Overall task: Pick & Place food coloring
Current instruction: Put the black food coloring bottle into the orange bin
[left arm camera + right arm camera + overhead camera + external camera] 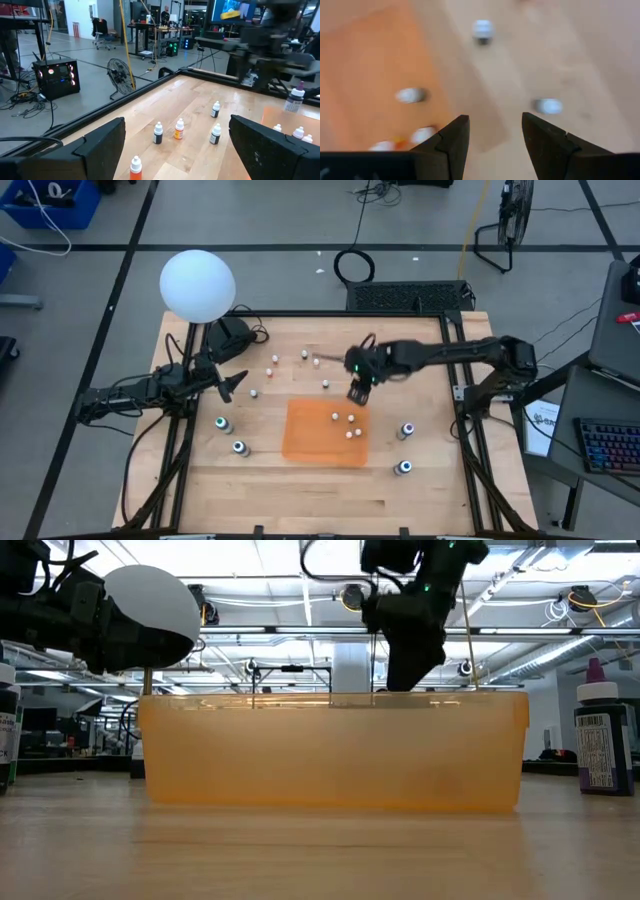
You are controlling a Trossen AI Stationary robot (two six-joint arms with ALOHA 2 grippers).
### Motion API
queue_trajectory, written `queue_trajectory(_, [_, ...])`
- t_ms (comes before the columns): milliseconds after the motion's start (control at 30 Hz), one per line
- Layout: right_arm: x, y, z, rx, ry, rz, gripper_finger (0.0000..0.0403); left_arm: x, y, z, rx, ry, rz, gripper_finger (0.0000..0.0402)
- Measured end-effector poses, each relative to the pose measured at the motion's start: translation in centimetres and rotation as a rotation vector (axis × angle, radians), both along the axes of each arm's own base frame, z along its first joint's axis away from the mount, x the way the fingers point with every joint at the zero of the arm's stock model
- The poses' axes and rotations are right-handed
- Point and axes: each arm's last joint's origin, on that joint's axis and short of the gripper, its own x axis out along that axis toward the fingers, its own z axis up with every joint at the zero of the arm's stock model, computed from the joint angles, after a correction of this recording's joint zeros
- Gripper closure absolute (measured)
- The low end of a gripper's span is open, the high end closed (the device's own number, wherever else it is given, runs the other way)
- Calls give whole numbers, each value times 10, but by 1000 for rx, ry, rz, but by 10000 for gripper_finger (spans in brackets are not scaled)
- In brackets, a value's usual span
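An orange tray [318, 442] lies mid-table and holds four tiny white-topped food coloring bottles [348, 435]. Several more tiny bottles [268, 372] stand on the wood beyond it, toward the far left. Larger bottles stand left [221, 423] and right [407, 430] of the tray. My right gripper [357, 394] hangs above the tray's far right corner, pointing steeply down. It is open, with nothing between its fingers [495, 120]. My left gripper [235, 385] waits at the table's left, open and level [175, 150].
A white globe lamp [198, 285] stands at the far left corner. Black frame rails run along the table's left and right sides. In the low view the tray's translucent wall [335, 750] fills the middle, with a dark bottle [603, 735] at the right.
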Motion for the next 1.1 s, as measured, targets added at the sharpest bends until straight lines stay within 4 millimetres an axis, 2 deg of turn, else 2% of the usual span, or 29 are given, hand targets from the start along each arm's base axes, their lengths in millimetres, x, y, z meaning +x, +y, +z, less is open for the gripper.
queue_trajectory(133, [-7,-33,-5,-17,45,-48,223,0,0,0,0,0,0,48])
queue_trajectory(267, [-10,-50,-17,-35,63,-45,224,0,0,0,0,0,0,48])
queue_trajectory(533, [-9,-51,-56,-59,87,35,218,0,0,0,0,0,-1,48])
queue_trajectory(1100, [-16,-49,-78,-66,54,35,222,0,0,0,0,0,-5,48])
